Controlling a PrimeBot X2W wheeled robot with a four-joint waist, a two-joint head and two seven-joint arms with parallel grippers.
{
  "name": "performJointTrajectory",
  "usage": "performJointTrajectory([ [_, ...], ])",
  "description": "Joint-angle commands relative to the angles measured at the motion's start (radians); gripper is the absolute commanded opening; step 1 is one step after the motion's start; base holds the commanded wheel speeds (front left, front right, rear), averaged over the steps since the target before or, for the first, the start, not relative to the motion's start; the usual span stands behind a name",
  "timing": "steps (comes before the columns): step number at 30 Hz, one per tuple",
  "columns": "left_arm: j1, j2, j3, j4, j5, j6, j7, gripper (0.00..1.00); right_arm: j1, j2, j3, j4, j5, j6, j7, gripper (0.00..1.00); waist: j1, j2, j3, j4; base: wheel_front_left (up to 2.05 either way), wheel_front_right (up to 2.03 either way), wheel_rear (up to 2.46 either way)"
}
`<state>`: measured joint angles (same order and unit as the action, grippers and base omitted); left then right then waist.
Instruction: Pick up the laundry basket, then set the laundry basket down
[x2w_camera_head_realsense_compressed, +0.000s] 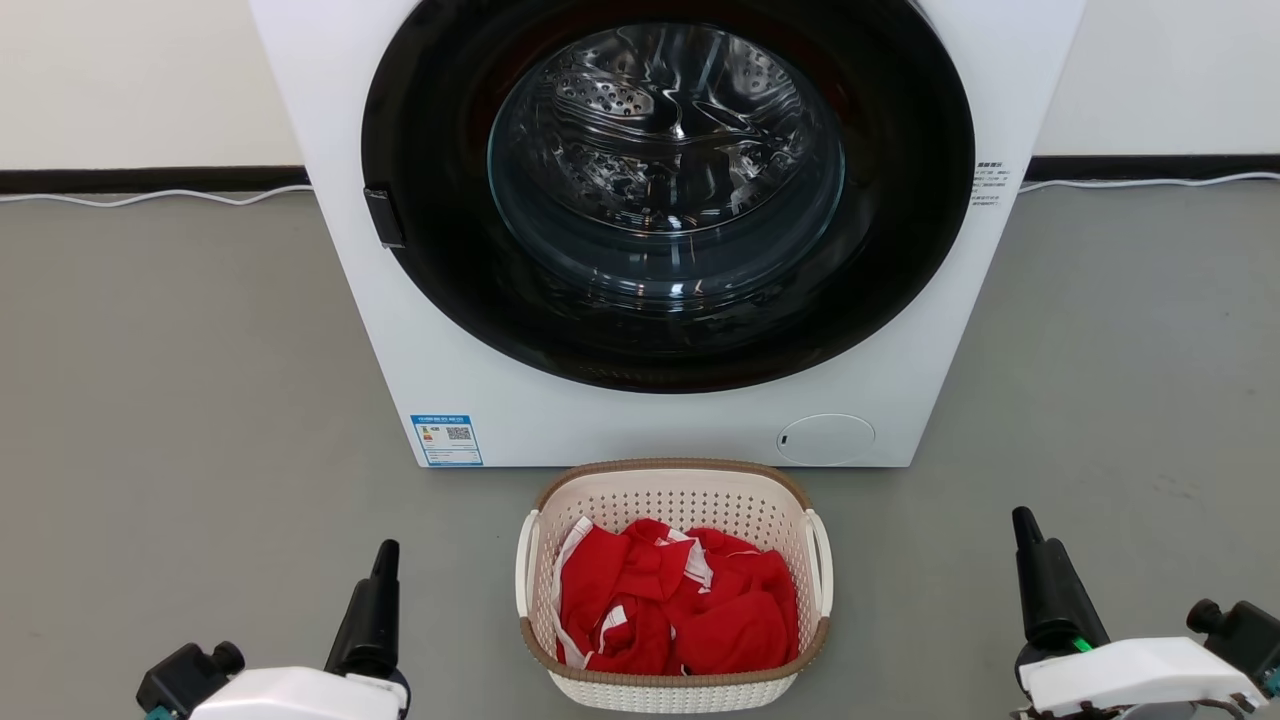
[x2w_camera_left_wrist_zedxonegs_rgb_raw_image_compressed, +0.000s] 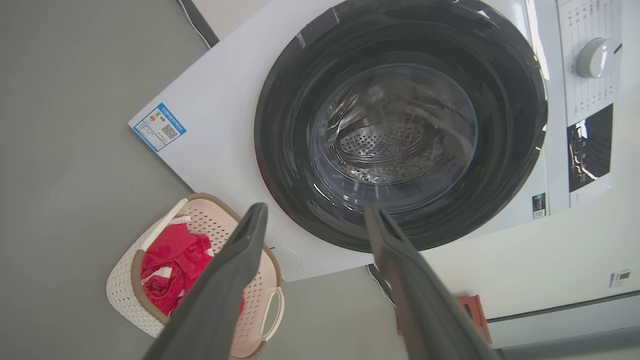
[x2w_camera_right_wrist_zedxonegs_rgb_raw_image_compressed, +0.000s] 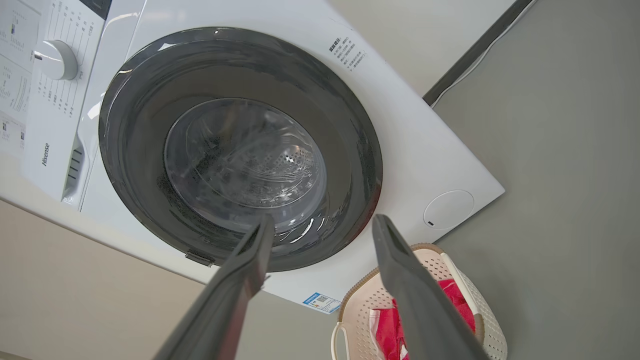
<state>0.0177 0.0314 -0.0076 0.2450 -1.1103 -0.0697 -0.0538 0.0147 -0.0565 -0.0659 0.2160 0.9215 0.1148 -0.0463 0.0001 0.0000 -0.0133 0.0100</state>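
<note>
So, the laundry basket (x2w_camera_head_realsense_compressed: 690, 503) sits on the grey floor (x2w_camera_head_realsense_compressed: 200, 400) just in front of the washing machine (x2w_camera_head_realsense_compressed: 600, 425), dead centre between the two arms. The left gripper (x2w_camera_left_wrist_zedxonegs_rgb_raw_image_compressed: 315, 209) and right gripper (x2w_camera_right_wrist_zedxonegs_rgb_raw_image_compressed: 324, 220) both have their jaws spread wide, holding nothing, each well apart from the basket on its own side.

What could go wrong, as I see it: those white loop handles (x2w_camera_head_realsense_compressed: 822, 560) are thin and hug the basket's sides, so a long tapered finger could easily slide past one or only catch the edge. If one arm grabs higher or lifts sooner than the other, the basket tilts and the red clothes (x2w_camera_head_realsense_compressed: 680, 610) slump to the low side. Pushing it farther would knock it into the washer.

Material-wise it's cream perforated plastic, a rounded rectangle, with ribbed brown trim round the rim. Looks light and a bit flexy, probably slick to pinch. The laundry is soft, crumpled red fabric with white stripes.
</note>
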Motion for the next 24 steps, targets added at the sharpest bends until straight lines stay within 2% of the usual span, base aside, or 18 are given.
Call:
performJointTrajectory([
  [1,-0.034,0.008,0.005,-0.035,0.051,0.015,-0.013,1.0,-0.04,-0.015,0.018,-0.033,-0.052,0.007,-0.02,1.0,-0.0001,0.0,0.0,0.0,0.0,0.0,0.0],
  [8,-0.038,0.009,-0.014,-0.043,0.178,0.026,-0.033,1.0,-0.045,-0.017,0.029,-0.034,-0.175,0.008,-0.041,1.0,-0.0001,0.0,-0.001,0.001,0.0,0.0,0.0],
  [24,-0.039,0.012,-0.048,-0.042,0.375,0.06,-0.08,1.0,-0.045,-0.003,0.04,-0.044,-0.431,0.01,-0.088,1.0,-0.0001,0.0,-0.005,0.003,0.0,0.0,0.0],
])
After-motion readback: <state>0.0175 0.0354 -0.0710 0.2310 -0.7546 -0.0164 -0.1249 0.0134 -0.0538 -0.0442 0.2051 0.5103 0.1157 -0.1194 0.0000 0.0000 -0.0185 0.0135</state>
